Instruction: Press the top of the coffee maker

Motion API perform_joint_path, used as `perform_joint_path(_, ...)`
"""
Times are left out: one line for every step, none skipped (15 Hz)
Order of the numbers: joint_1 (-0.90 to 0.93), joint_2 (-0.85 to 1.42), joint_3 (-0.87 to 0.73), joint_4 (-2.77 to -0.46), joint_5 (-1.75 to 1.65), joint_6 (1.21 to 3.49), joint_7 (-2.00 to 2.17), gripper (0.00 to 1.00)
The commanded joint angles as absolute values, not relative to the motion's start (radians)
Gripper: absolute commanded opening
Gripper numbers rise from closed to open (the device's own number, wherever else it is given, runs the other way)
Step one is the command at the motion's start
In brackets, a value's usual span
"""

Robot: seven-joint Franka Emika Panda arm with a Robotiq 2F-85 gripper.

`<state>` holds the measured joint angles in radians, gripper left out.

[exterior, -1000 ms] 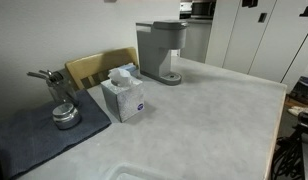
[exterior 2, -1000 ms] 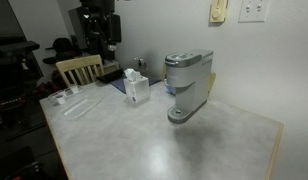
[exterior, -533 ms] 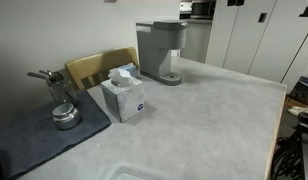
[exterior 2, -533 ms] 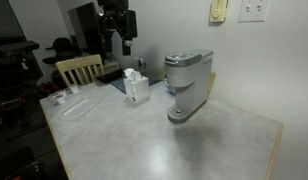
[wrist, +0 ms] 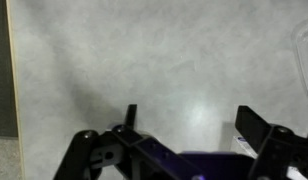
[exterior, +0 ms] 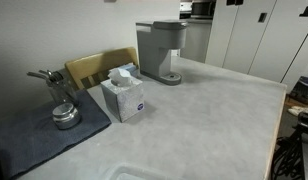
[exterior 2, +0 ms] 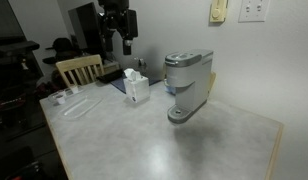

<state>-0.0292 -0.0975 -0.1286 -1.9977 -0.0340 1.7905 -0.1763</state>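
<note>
Wrist view: end effector [wrist: 187, 112] spread wide over the desk [wrist: 144, 50]. In an exterior view, tissue box [exterior: 124, 98], tissues poking out and blue label unreadable, stands beside the coffee maker [exterior: 161, 50] along the desk's far edge.

Layout, entered against the claw [exterior 2: 121, 44]:

1. The table [exterior 2: 144, 140]: we place it beneath the claw; the wrist view shows its surface directly below.
2. The tissue box [exterior 2: 136, 88]: on the table, lower than the claw and just off to one side.
3. The coffee maker [exterior 2: 187, 85]: on the table, further out on that same side, well apart from the claw.
4. The chair [exterior 2: 79, 68]: lower, on the claw's opposite side, behind the table edge.
5. The pot [exterior: 62, 112]: on the mat [exterior: 34, 135], near the tissue box, in front of the chair.
</note>
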Motion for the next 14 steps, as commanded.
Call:
perform_joint_path(-0.045, -0.074, -0.113, -1.976, -0.042, 1.831, -0.203, 1.0)
perform_joint_path(-0.045, -0.064, -0.113, -1.965, -0.047, 1.848, -0.212, 1.0)
perform_joint_path(-0.046, -0.054, -0.114, -1.954, -0.041, 1.862, -0.222, 1.0)
perform_joint_path(-0.047, -0.043, -0.115, -1.943, -0.047, 1.881, -0.229, 1.0)
perform_joint_path(-0.049, -0.029, -0.117, -1.928, -0.047, 1.896, -0.24, 1.0)
perform_joint_path(-0.051, -0.01, -0.118, -1.908, -0.047, 1.907, -0.248, 1.0)
perform_joint_path(-0.053, 0.006, -0.119, -1.892, -0.046, 1.919, -0.255, 1.0)
perform_joint_path(-0.057, 0.029, -0.12, -1.87, -0.045, 1.929, -0.262, 1.0)
perform_joint_path(-0.06, 0.053, -0.12, -1.849, -0.045, 1.939, -0.269, 1.0)
perform_joint_path(-0.065, 0.077, -0.121, -1.823, -0.041, 1.947, -0.278, 1.0)
perform_joint_path(-0.069, 0.098, -0.12, -1.801, -0.043, 1.951, -0.283, 1.0)
perform_joint_path(-0.074, 0.12, -0.118, -1.773, -0.04, 1.954, -0.296, 1.0)
perform_joint_path(-0.078, 0.138, -0.117, -1.752, -0.039, 1.96, -0.303, 1.0)
perform_joint_path(-0.083, 0.153, -0.115, -1.729, -0.038, 1.964, -0.306, 1.0)
